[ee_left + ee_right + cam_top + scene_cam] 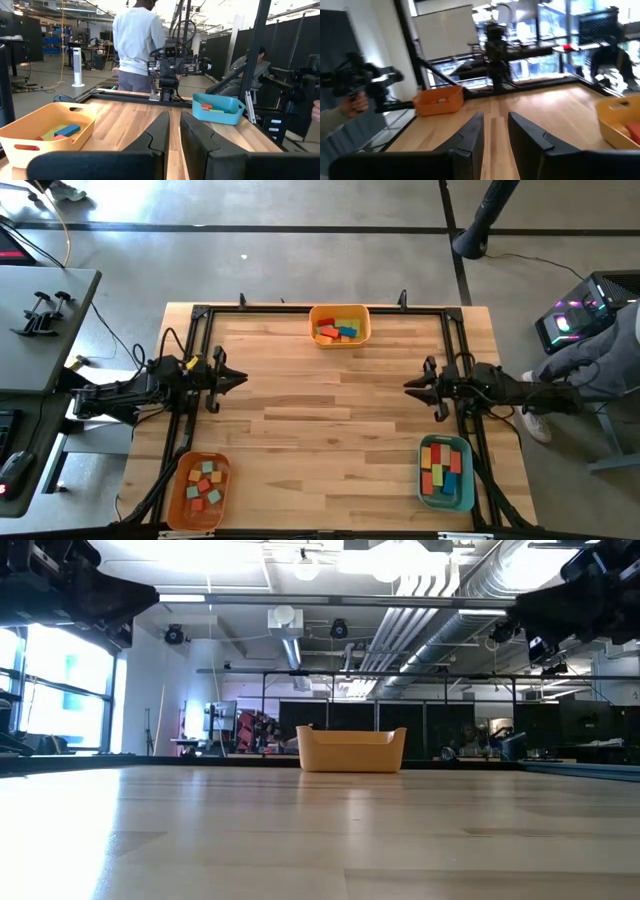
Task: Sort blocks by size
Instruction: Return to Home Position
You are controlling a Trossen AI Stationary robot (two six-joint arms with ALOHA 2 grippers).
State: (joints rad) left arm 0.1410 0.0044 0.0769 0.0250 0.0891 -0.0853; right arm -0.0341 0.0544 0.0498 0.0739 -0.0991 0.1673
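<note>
All the blocks lie in three bins: several red, blue, green and orange ones in the yellow bin (340,326) at the far edge, several small cubes in the orange bin (197,491) at the near left, several longer bars in the teal bin (446,472) at the near right. My left gripper (243,378) hovers at the table's left side, its fingers a little apart and empty, as the left wrist view (171,131) shows. My right gripper (408,386) hovers at the right side, also slightly open and empty in the right wrist view (495,131).
The bare wooden tabletop (330,420) lies between the two grippers. A black frame (320,308) runs along the table's edges. A person (135,45) stands beyond the table behind the right arm. A hand with a dark device (357,97) shows at the table's side.
</note>
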